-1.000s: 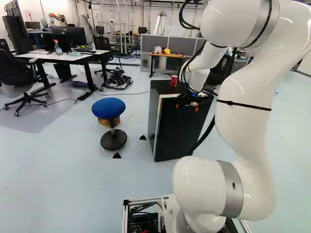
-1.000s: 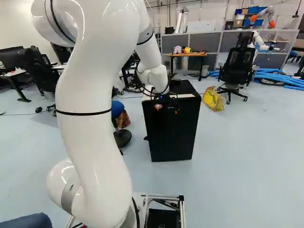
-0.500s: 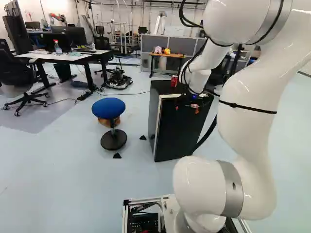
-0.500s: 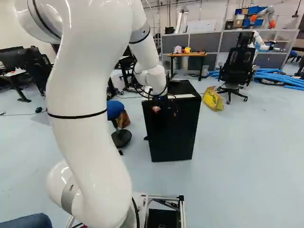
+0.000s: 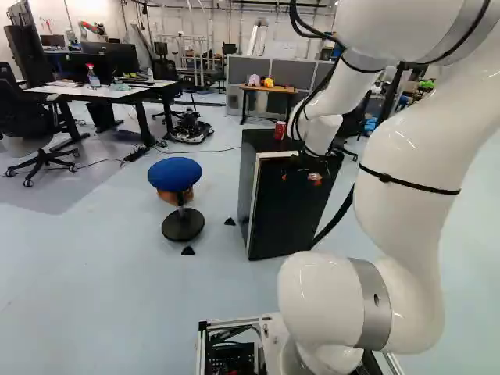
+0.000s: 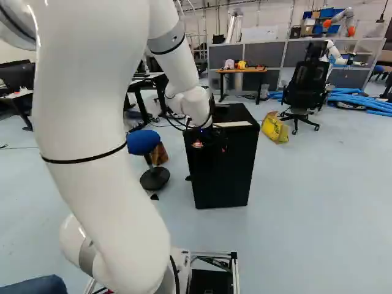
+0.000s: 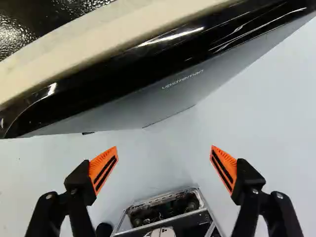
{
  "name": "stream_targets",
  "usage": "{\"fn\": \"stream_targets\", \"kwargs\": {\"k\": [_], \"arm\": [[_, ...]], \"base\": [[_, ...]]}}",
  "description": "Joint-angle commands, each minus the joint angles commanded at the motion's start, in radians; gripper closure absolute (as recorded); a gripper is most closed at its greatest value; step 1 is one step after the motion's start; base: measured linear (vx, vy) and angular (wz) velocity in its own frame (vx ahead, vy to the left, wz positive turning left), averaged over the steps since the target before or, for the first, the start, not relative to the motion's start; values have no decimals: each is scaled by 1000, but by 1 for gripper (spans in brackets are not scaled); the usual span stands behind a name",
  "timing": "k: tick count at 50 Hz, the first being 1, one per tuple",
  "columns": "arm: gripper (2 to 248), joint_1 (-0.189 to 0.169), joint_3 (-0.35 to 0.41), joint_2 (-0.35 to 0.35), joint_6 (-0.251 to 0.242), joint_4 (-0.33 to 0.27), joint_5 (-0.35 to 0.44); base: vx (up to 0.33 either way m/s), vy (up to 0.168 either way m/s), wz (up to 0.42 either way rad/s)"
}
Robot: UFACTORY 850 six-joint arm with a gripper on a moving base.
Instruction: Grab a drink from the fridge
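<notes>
The gripper (image 5: pixel 300 179) is empty, jaws wide apart, at the upper near side of the black mini fridge (image 5: pixel 285 223). The white arm (image 5: pixel 402 211) arches towards the fridge; the red can (image 5: pixel 280 130) stands on its top.

wrist view | white lettering (image 7: pixel 182 79): "upstreman" | on fridge (image 7: pixel 148 103)

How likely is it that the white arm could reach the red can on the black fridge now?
Probably not directly: the open black tool hangs in front of the fridge, below its top edge, while the can stands on top. Lifted and moved over, it would likely get there.
</notes>
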Motion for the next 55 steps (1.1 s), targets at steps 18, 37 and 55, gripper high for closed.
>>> {"fn": "stream_targets", "kwargs": {"k": [18,37,55], "arm": [[3,7,100,87,0,-37,185],[3,21,166,148,0,-77,384],[3,28,169,151,0,-115,569]], "base": [[0,0,0],[0,0,0],[0,0,0]]}}
